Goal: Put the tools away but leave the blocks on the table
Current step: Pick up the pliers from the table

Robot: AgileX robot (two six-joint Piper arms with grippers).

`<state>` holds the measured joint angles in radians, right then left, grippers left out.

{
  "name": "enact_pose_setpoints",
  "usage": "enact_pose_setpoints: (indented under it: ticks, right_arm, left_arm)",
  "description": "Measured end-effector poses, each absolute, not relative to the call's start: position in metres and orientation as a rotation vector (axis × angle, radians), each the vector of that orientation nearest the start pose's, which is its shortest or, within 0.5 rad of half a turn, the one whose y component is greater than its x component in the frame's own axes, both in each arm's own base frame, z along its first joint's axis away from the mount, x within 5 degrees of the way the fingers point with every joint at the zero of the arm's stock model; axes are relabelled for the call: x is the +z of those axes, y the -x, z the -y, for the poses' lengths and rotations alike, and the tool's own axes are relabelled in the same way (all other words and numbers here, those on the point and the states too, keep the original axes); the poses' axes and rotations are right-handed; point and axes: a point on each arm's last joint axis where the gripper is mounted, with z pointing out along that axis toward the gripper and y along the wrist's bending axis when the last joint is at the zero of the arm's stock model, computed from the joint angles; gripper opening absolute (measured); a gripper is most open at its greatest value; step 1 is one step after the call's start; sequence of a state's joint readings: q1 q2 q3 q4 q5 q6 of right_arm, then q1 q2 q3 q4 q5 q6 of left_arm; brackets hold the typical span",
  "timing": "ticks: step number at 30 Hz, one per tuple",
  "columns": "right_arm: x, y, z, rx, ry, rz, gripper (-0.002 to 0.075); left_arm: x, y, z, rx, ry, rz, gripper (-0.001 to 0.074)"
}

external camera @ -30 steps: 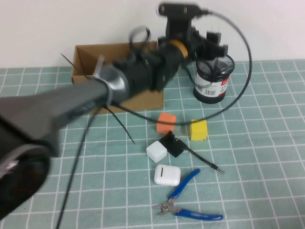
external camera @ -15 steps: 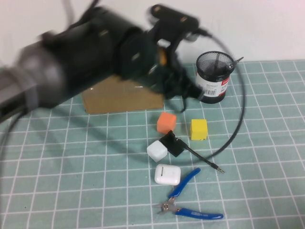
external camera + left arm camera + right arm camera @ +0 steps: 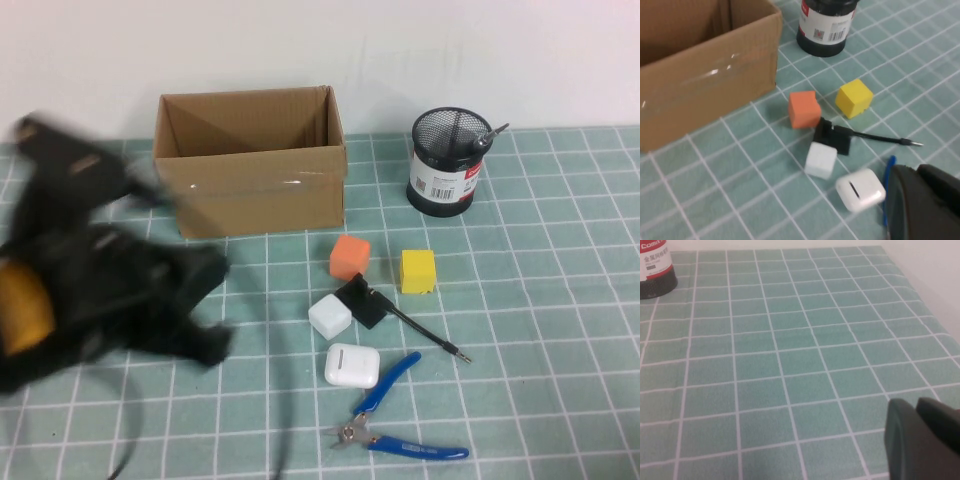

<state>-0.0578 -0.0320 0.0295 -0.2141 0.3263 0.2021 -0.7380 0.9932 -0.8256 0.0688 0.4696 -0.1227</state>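
Note:
The blue-handled pliers lie at the front, next to a white earbud case. A short black cable with a metal-tipped plug is attached to a black angular piece. A dark tool handle sticks out of the mesh cup. Orange, yellow and white blocks sit on the mat. My left gripper is blurred at the left, away from them; the left wrist view shows it shut and empty over a pliers handle. My right gripper is shut over bare mat.
An open cardboard box stands at the back, left of the cup. The left wrist view shows the box, the cup and the blocks. The cup's base shows in the right wrist view. The wall is behind.
My left arm has swung from above the mesh cup back toward the left front. A tool handle now shows in the cup. The things on the mat have not moved.

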Motion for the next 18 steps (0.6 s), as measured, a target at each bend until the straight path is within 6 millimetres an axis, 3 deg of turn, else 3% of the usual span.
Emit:
enact_pose_setpoints:
  ticks: [5, 9, 18]
  right_arm:
    - [0.176, -0.052, 0.009, -0.103, -0.1, -1.798, -0.0008]
    - [0.176, -0.052, 0.009, -0.103, -0.1, -1.798, -0.0008]
    - [0.176, -0.052, 0.009, -0.103, -0.1, -1.798, -0.0008]
  left_arm:
    - [0.331, -0.118, 0.103, -0.506, -0.611, -1.975, -0.0001]
    - [0.33, -0.1, 0.087, -0.526, -0.587, -1.927, -0.0001]
    - [0.328, -0.089, 0.076, -0.503, -0.592, -1.945, -0.0001]
